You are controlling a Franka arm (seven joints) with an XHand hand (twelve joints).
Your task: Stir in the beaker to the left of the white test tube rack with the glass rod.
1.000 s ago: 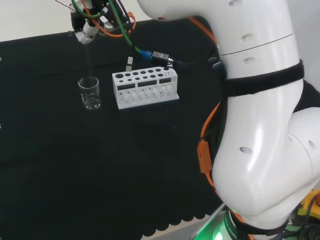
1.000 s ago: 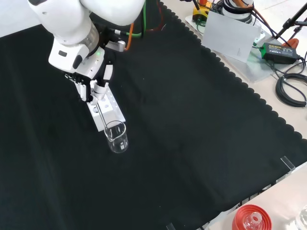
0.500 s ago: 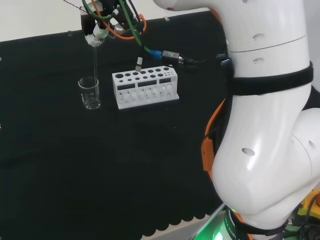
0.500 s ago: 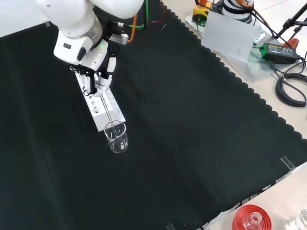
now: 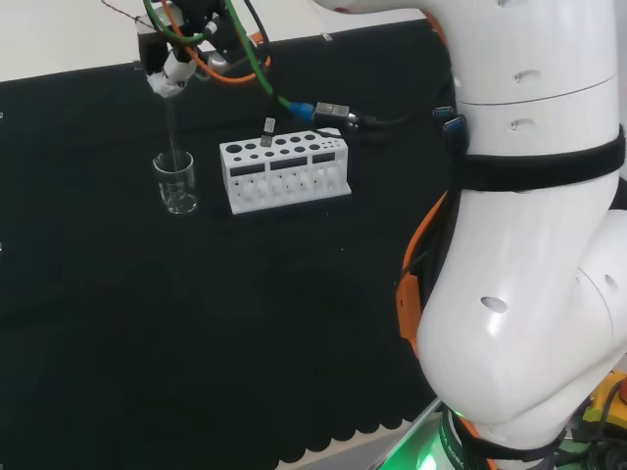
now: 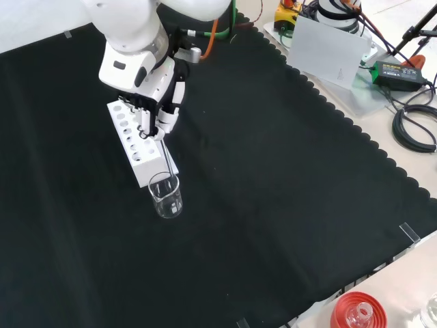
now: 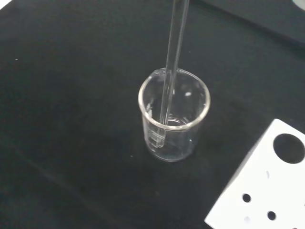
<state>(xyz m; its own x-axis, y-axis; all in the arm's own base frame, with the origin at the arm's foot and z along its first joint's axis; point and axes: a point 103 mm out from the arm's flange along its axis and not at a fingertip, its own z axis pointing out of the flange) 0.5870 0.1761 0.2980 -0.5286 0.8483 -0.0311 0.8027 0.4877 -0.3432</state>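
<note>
In the front view, a red ribbed stand (image 6: 358, 310) sits closest, at the edge of the worktop (image 6: 287, 171) with its black cloth. Farther back stands the clear beaker (image 6: 166, 195). The glass rod (image 6: 164, 161) leans down into it (the wrist view shows its tip low inside, near the wall). Just behind the beaker is the white test tube rack (image 6: 140, 146). Above the rack, the robot hand (image 6: 160, 102) has its fingers curled around the top of the rod.

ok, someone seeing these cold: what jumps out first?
Probably the arm's big white links at the head view's right. Next, the hand near the front view's top, fingers curled on a glass rod that dips into a clear beaker. The white test tube rack stands right of the beaker in the head view.
</note>
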